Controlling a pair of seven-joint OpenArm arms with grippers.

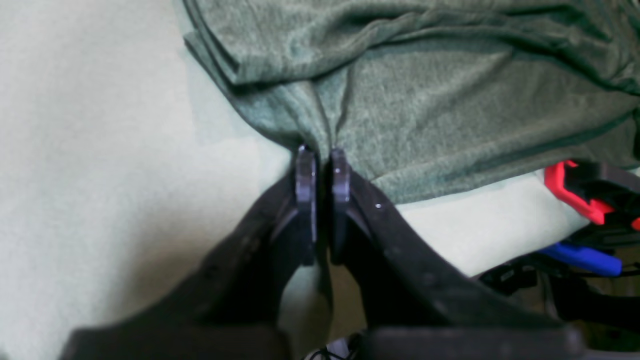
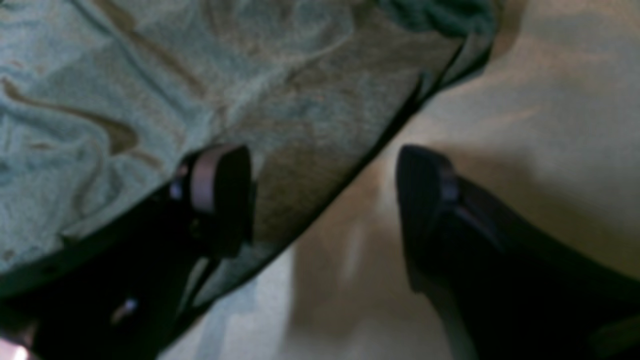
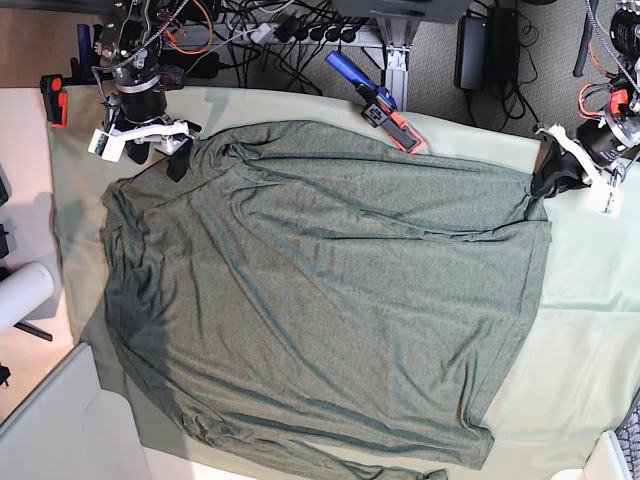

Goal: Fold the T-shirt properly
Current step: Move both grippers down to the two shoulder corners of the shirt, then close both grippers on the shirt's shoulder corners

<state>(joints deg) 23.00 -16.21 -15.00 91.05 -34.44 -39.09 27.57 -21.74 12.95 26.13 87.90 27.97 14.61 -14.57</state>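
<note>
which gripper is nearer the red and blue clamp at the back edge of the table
Left. The left gripper pinches the T-shirt corner, right of the clamp. The right gripper sits farther, over the opposite corner.

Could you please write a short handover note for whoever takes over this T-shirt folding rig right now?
Left claw: shut on the T-shirt, pinching a corner of its edge at the far side of the table cloth.
Right claw: open, straddling the shirt's edge at the other far corner, one finger over the fabric, one over the cloth; nothing gripped.
T-shirt: spread nearly flat, wrinkled, on the pale green cloth.
Done: one corner gripped.
Left: close the right claw on its corner, then make every fold.
</note>
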